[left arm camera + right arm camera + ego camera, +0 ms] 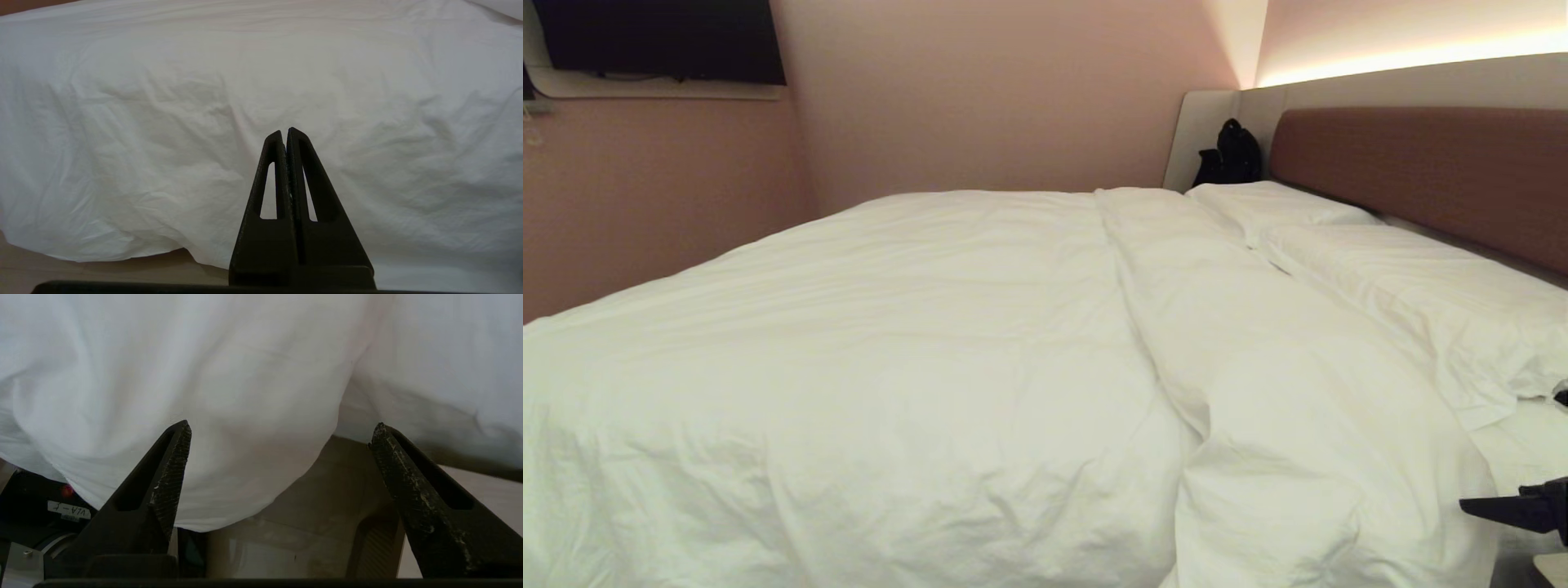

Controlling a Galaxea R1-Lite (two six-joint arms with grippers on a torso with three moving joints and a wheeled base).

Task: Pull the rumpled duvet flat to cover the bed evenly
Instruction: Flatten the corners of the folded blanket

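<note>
Duvet (915, 343) spread over most of the bed (1531, 445), puffy and creased, near edge draping over the bed's near side; long raised fold running from the headboard end toward the near right corner, so not yet flat there. Bare mattress sheet strip showing at the near right past the duvet's edge, below the pillows, so coverage judged uneven on that side. Two white pillows (1413, 269) lined against the brown padded headboard (1429, 175), pale surround panel behind, black bag (1232, 155) tucked in the far corner. Right gripper (282, 433) down at the near right corner of the bed, jaws spread wide with nothing between them, hanging duvet edge just ahead of the tips, floor and bed base visible below; only a black tip at the right edge in the head view. Placement judged as sitting low at the hem after letting go or before a fresh pinch, cannot tell which. Left gripper (285, 132) clenched tight on nothing, parked facing the duvet's draped side, apart from the cloth. Dark wall-mounted screen (662, 41) upper left. Small white label on robot hardware in the right wrist view, upside down, reads roughly "VLA-", rest not legible. No other writing or brands seen.
</note>
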